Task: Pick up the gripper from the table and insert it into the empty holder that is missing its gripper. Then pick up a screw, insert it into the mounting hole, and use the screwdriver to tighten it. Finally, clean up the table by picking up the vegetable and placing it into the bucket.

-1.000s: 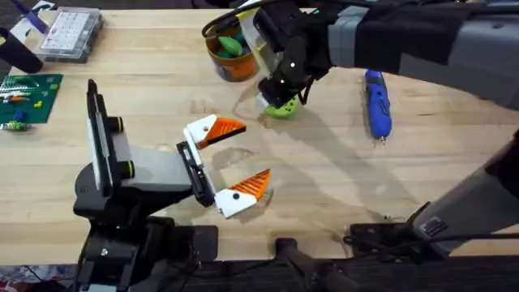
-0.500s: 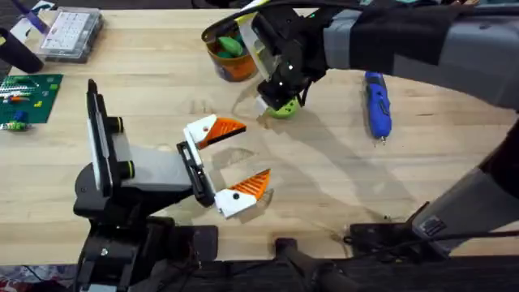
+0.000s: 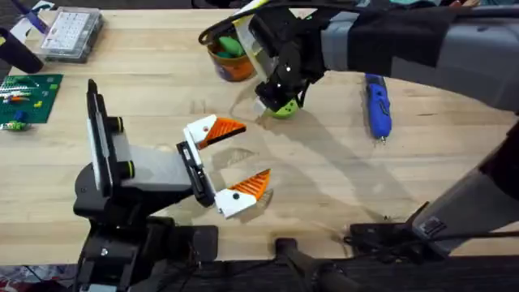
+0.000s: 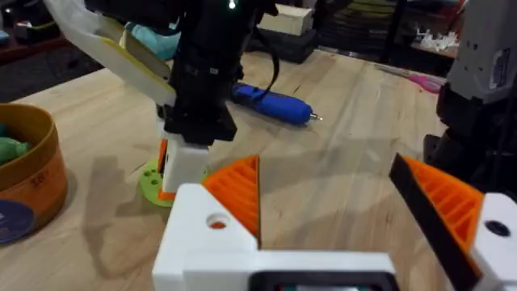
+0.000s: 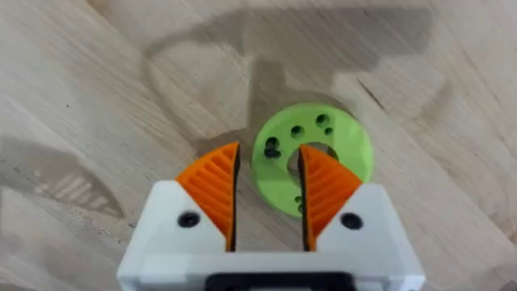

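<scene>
Orange bucket [image 3: 231, 61], one; blue screwdriver [image 3: 377, 103], one; green disc [image 5: 313, 153], one.

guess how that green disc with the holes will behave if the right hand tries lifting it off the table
The green disc looks like thin rigid plastic, so probably stiff and light. It lies flat on the table, so there is little edge to catch; the right hand may need to pinch its rim. The smooth face could slide on the wood if nudged. Set on edge it might roll.

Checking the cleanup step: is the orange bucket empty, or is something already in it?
Not empty. The bucket holds a green item, seen over its rim from overhead; what else lies inside cannot be told.
</scene>
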Action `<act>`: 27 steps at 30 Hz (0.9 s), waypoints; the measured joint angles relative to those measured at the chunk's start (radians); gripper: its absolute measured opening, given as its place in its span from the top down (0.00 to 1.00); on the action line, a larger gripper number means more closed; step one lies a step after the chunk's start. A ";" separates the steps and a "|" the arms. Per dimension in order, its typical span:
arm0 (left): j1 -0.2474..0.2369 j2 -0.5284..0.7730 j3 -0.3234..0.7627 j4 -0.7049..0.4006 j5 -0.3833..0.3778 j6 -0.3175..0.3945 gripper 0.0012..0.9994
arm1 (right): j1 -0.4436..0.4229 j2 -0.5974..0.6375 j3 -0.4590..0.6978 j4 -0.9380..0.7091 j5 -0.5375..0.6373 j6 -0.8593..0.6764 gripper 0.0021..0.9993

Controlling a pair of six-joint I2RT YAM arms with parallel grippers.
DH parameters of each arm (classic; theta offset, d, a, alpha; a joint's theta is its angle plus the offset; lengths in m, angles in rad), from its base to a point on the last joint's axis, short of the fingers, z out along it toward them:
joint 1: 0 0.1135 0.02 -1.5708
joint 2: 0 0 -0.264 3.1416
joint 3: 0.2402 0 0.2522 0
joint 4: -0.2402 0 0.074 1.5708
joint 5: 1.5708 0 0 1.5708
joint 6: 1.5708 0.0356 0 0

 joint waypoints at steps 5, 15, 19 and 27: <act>0.000 0.000 0.000 0.000 0.000 0.000 0.01 | 0.000 0.000 -0.014 0.004 0.000 0.000 0.64; 0.000 0.000 0.000 0.000 0.000 0.000 0.01 | 0.000 0.000 -0.022 0.025 0.000 0.000 0.66; 0.000 0.000 0.000 0.000 0.000 0.000 0.01 | 0.000 0.000 -0.022 0.040 0.000 0.000 0.66; 0.000 0.000 0.000 0.000 0.000 0.000 0.01 | 0.000 0.000 -0.022 0.036 0.000 0.000 0.74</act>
